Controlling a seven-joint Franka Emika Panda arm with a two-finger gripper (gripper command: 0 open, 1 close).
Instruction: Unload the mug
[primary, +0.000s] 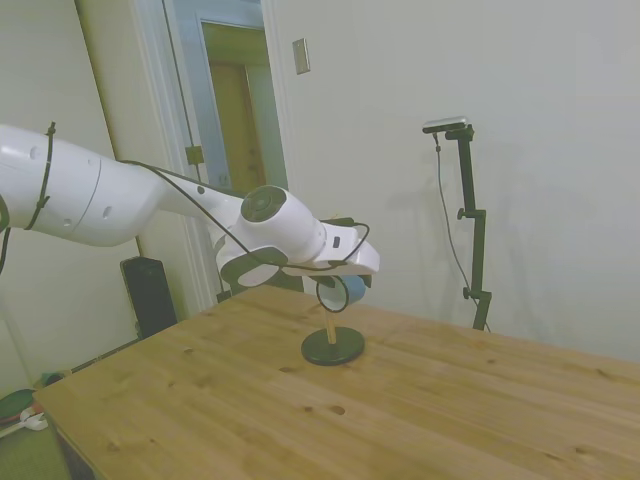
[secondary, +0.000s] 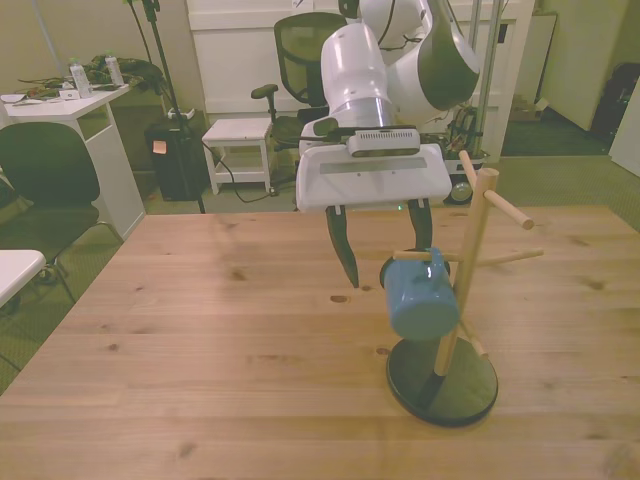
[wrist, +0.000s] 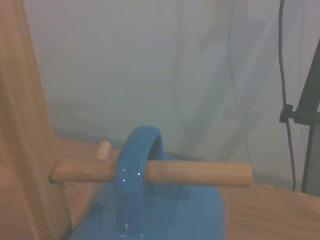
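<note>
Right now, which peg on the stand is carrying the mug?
The peg pointing toward the front view's left, midway up the stand. The mug hangs from it by its handle; the other pegs are bare.

A glossy blue enamel-look mug (secondary: 422, 300) hangs from a smooth, pale wooden peg stand (secondary: 470, 262) on a knotty, matt plank table (secondary: 200, 380); the base (secondary: 442, 382) is dark, matt.

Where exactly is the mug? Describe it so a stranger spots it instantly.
On the wooden table stands a wooden peg stand on a dark round base. The mug hangs by its handle from a peg, just beside the open gripper: the only light-blue thing there.
</note>
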